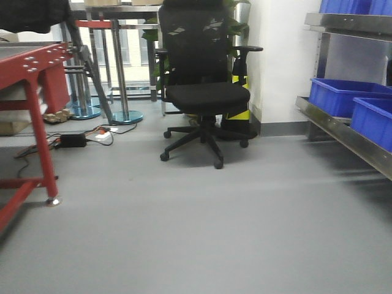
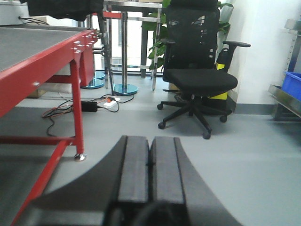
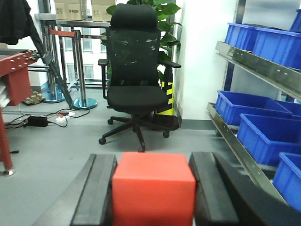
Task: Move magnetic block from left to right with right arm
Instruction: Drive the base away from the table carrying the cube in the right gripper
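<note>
In the right wrist view the magnetic block (image 3: 153, 190), a plain bright-red cube, sits between the two black fingers of my right gripper (image 3: 154, 162), which is shut on it and holds it above the grey floor. In the left wrist view my left gripper (image 2: 149, 141) is shut, its two pads pressed together with nothing between them. Neither gripper nor the block shows in the front view.
A black office chair (image 1: 205, 92) stands ahead. A red metal table (image 2: 51, 56) is on the left, with a power strip and cables (image 1: 82, 139) on the floor. Steel shelving with blue bins (image 3: 261, 122) lines the right side.
</note>
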